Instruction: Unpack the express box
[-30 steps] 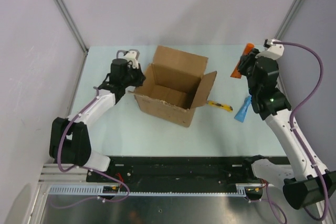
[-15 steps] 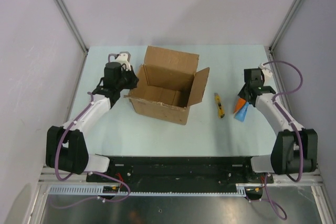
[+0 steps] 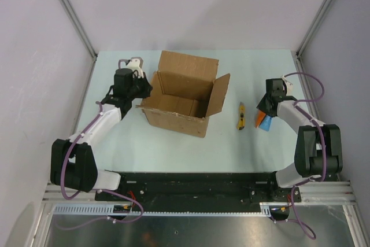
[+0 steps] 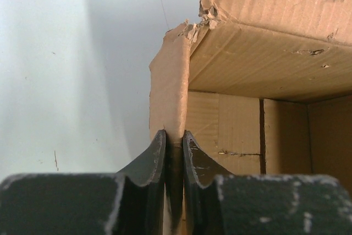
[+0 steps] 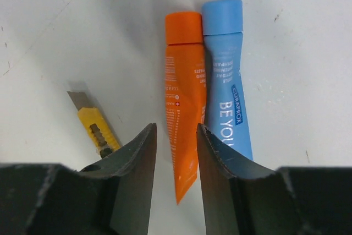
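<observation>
L: my left gripper (image 4: 174, 142) pinches the box's (image 4: 264, 64) torn corrugated edge | R: my right gripper (image 5: 176, 129) narrowly apart, straddling smooth orange tube's (image 5: 184, 92) flat tail, blue tube (image 5: 225, 81) alongside

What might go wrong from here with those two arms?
The left gripper pinches the express box by a thin, torn cardboard edge; a pull may rip it or slip off. The right gripper hangs open over the orange tube, beside the blue tube; it might nudge either. The utility knife lies nearby with blade showing.
</observation>
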